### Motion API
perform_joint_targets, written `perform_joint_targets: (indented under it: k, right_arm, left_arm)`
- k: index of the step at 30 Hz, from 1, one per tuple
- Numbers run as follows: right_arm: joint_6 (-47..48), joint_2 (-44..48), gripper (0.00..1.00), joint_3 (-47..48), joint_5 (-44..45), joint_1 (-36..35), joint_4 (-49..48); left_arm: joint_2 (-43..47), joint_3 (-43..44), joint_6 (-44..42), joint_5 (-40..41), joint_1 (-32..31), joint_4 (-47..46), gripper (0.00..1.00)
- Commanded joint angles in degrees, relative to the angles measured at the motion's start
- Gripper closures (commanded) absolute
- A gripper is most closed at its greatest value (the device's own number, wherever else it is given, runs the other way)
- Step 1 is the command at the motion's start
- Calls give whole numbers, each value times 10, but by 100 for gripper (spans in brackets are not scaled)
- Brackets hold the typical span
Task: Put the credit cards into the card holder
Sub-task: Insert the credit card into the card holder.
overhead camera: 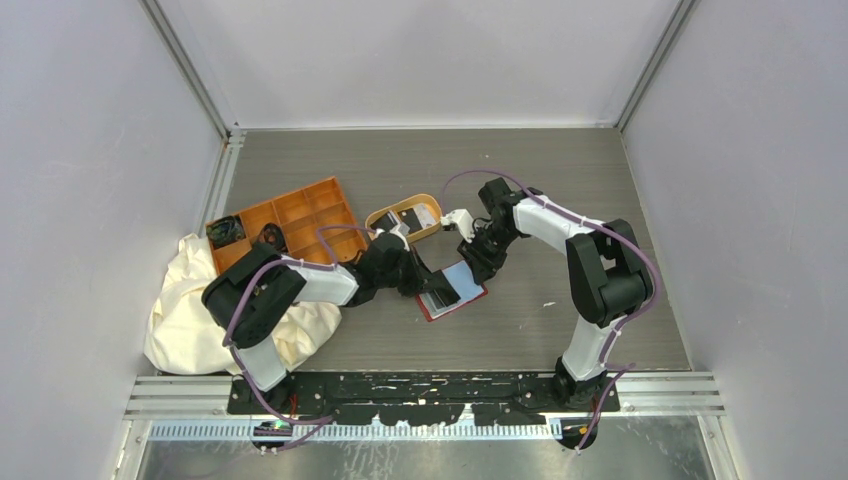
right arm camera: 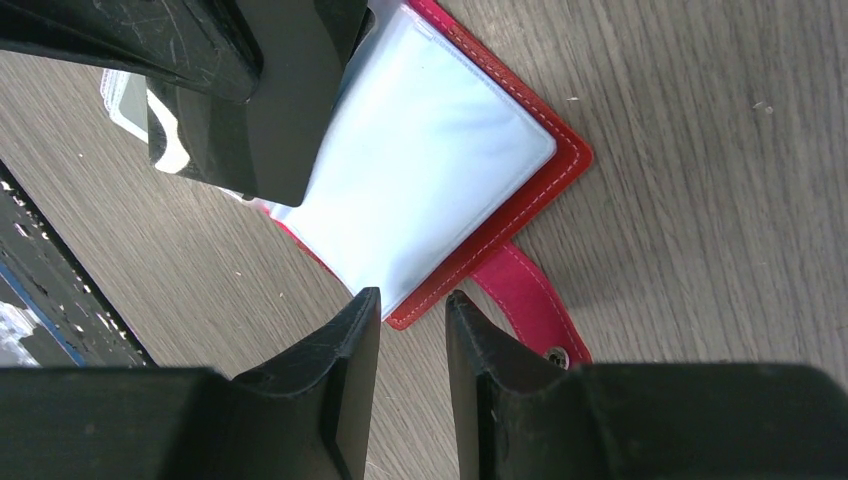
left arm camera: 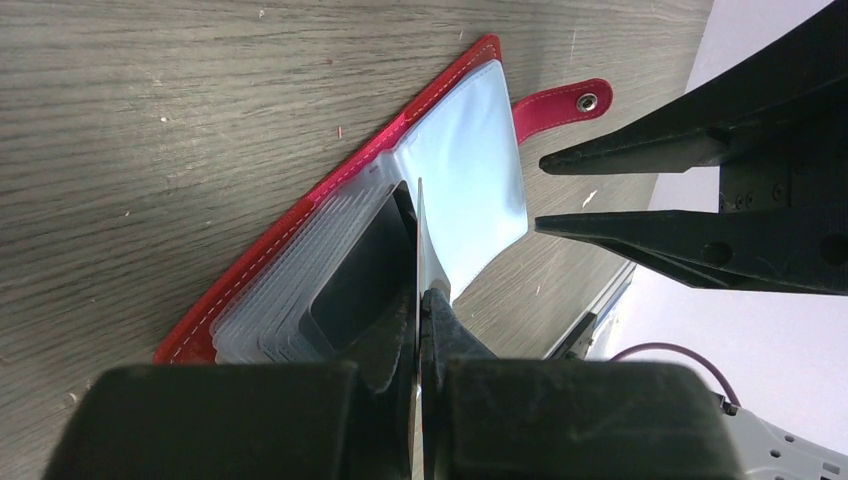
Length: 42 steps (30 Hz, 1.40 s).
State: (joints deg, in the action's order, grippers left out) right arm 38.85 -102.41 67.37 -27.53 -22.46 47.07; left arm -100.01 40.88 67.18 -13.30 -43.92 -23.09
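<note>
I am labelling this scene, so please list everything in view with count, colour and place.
card holder: one, red, open, mid-table
credit cards: at least two, dark and pale, in the oval dish; one dark in a holder sleeve
oval dish: one, tan, beyond the holder
compartment tray: one, orange, left, small dark items inside
cloth: one, cream, near left
table: one, grey wood
left gripper: black, shut on a clear holder sleeve
right gripper: black, open, above the holder's snap edge

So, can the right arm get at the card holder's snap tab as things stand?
Probably yes: the right gripper hovers open just beside the snap tab, which lies on the table with nothing over it.
</note>
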Motion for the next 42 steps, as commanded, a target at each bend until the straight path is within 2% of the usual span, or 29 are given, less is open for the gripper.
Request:
perform_joint_targets:
  k: [1,30,42]
  right_arm:
    - [-4,7,64,25,-9,-4,6]
    - [-18,11,64,26,-20,-4,4]
    - [-20,9,63,27,-24,-4,4]
  left_arm:
    - [7,-7,-4,34,-6,12,100]
    - [-35,-25,59,17,-22,-73,100]
    - [6,-58,52,80,-23,-55,100]
